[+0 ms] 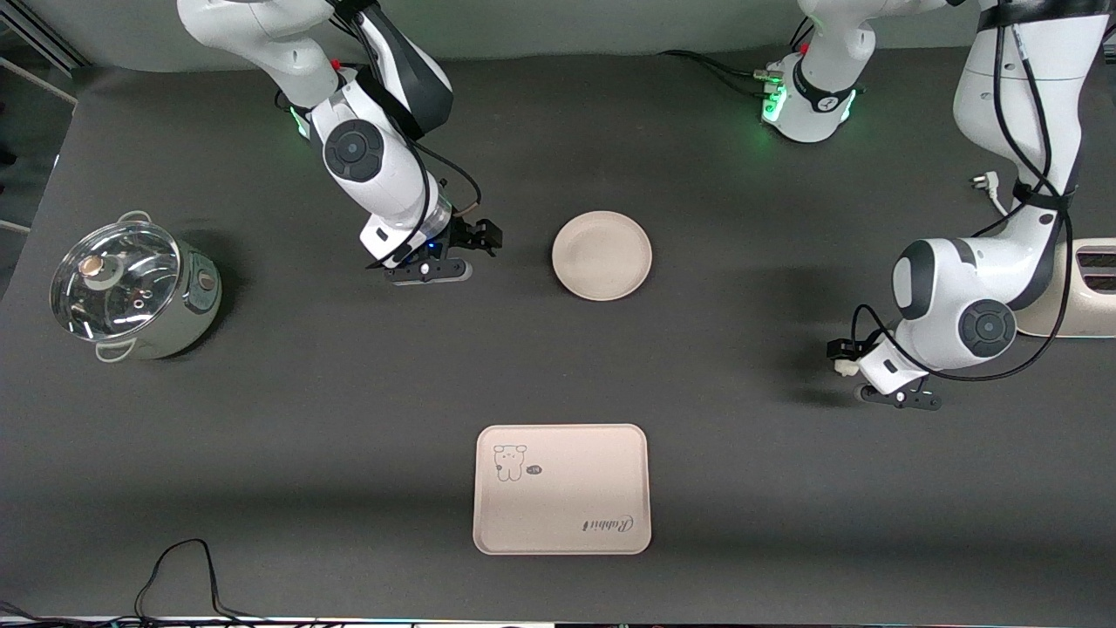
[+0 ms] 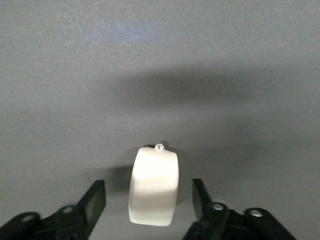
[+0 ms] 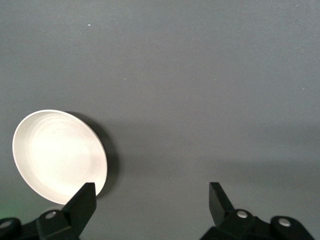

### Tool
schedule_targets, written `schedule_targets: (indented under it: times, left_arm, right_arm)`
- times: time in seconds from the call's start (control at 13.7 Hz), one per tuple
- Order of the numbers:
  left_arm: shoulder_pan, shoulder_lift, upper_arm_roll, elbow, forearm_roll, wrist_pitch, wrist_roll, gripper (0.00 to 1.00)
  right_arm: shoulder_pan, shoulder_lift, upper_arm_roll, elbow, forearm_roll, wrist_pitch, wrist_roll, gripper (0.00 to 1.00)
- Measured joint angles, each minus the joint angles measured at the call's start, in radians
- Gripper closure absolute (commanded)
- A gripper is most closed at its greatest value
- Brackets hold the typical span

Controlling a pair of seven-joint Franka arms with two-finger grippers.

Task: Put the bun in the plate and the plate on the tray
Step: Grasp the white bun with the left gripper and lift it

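The white bun (image 2: 154, 187) lies on the dark table between the fingers of my left gripper (image 2: 149, 200). The gripper is open, with a gap on each side of the bun. In the front view the bun (image 1: 843, 367) and the left gripper (image 1: 840, 356) are toward the left arm's end of the table. The round cream plate (image 1: 602, 255) sits empty mid-table. My right gripper (image 1: 482, 236) is open and empty beside the plate, on the right arm's side. The plate (image 3: 59, 156) also shows in the right wrist view by the right gripper (image 3: 151, 200). The tray (image 1: 562, 488) lies empty, nearer the front camera than the plate.
A cream-white electric pot with a glass lid (image 1: 131, 288) stands toward the right arm's end. A cream toaster (image 1: 1085, 288) sits at the left arm's end, close to the left arm. A white plug and cable (image 1: 985, 183) lie near the left arm's base.
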Motion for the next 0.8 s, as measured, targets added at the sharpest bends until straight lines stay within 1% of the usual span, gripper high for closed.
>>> schedule_targets:
  times: [0.07, 0.22, 0.29, 0.37, 0.44, 0.51, 0.59, 0.8]
  left_arm:
    - [-0.001, 0.003, -0.001, -0.001, 0.000, 0.002, 0.000, 0.52]
    - [-0.001, 0.005, -0.001, -0.004, 0.000, 0.003, 0.001, 0.72]
    - [-0.002, 0.005, -0.001, -0.006, 0.000, 0.004, 0.002, 0.85]
    - [-0.002, 0.005, -0.001, -0.007, 0.000, 0.004, 0.003, 0.93]
    - [-0.002, 0.005, -0.001, -0.007, 0.000, 0.004, 0.003, 0.99]
    - [-0.002, 0.005, -0.001, -0.007, -0.003, 0.004, 0.003, 1.00]
    - [-0.002, 0.005, -0.001, -0.007, -0.009, 0.004, 0.004, 1.00]
    - [-0.002, -0.001, -0.002, -0.001, -0.030, -0.003, 0.004, 1.00]
  right_arm:
    - [-0.012, -0.001, 0.015, 0.000, 0.000, 0.002, 0.000, 0.00]
    - [-0.016, -0.001, 0.024, -0.001, 0.000, 0.006, 0.000, 0.00]
    - [-0.022, -0.001, 0.029, -0.002, 0.000, 0.006, 0.000, 0.00]
    - [-0.043, -0.001, 0.049, -0.007, 0.000, 0.006, 0.000, 0.00]
    - [-0.076, -0.001, 0.082, -0.014, 0.000, 0.006, 0.000, 0.00]
    - [-0.105, -0.001, 0.112, -0.020, 0.000, 0.006, 0.000, 0.00]
    - [-0.120, -0.002, 0.127, -0.024, 0.000, 0.008, 0.000, 0.00]
    - [-0.139, -0.003, 0.136, -0.026, 0.000, 0.013, 0.000, 0.00]
